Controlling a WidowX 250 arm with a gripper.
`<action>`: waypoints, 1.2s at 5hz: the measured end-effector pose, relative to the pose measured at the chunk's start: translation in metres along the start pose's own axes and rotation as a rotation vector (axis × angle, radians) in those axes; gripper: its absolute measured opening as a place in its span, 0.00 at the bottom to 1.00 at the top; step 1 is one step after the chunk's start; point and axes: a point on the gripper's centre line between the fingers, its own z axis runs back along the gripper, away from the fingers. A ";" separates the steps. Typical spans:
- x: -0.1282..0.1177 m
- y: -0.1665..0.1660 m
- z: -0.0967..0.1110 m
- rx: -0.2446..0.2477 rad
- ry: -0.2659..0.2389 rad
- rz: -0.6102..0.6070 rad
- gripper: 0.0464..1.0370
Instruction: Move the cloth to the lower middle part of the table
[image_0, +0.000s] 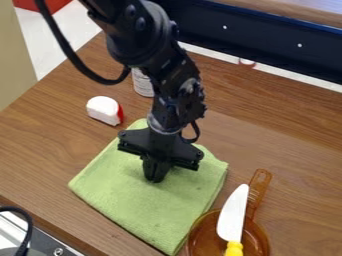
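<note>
The black gripper (155, 176) points down over the upper middle of the green cloth (137, 202), its fingers together and their tips at or just above the fabric. I see no fold of cloth pinched between them. The cloth lies flat, turned at an angle, on the left and lower middle of the brown wooden table (304, 145). Its lower right edge meets an amber pan. The arm hides part of the cloth's upper edge.
At the lower right, the amber pan (259, 239) carries a knife (233, 212) with a white blade and yellow handle. A white and red object (103, 108) stands above the cloth's left side, and a pale can (142, 83) is partly behind the arm.
</note>
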 end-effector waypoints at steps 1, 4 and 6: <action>-0.002 0.002 -0.001 0.011 0.001 0.042 0.01; -0.021 0.026 -0.003 0.026 0.004 0.074 0.01; -0.011 0.022 -0.001 -0.027 0.060 0.145 0.01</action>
